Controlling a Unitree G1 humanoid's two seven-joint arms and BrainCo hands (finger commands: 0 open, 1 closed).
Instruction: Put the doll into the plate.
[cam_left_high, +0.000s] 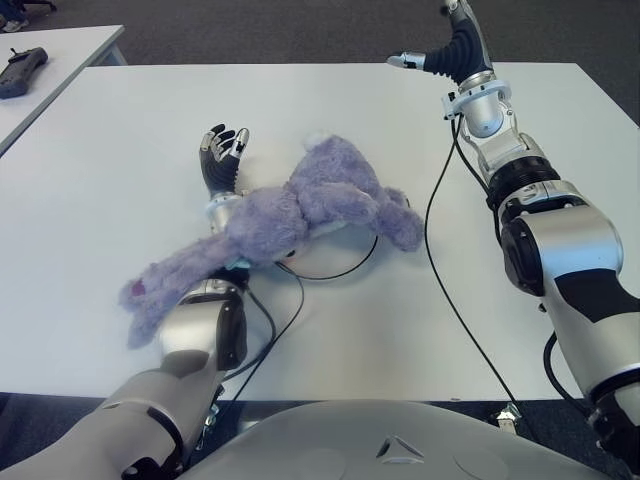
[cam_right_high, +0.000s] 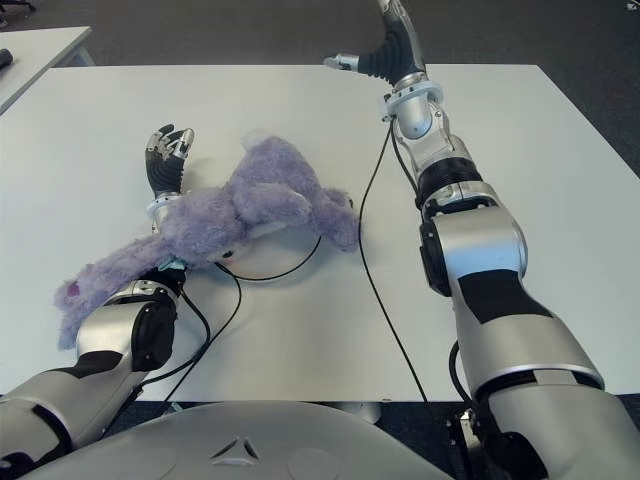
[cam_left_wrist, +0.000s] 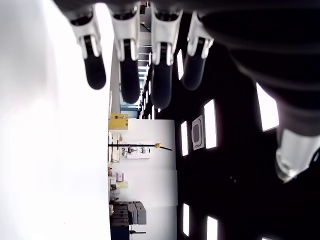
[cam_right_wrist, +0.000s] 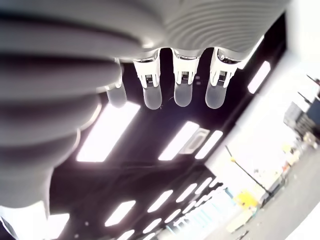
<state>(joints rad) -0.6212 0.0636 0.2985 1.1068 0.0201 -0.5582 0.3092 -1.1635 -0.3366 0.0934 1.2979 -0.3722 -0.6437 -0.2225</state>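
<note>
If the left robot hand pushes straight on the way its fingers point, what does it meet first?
Probably nothing: the left robot hand points across bare table toward the far edge; the doll lies behind it.

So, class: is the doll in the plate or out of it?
Out of it: the doll sprawls across the table, its leg draped over the left hand's forearm.

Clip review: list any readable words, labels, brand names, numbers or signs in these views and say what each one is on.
None can be read.
Purple plush doll: no tag or lettering visible.
White table: bare, no markings.
Left hand and right hand: no legible labels.
Robot's torso: a small triangular emblem, no text.
Dark object on the neighbouring table: too small to read.
Background room in the left wrist view: blurred, nothing legible.
</note>
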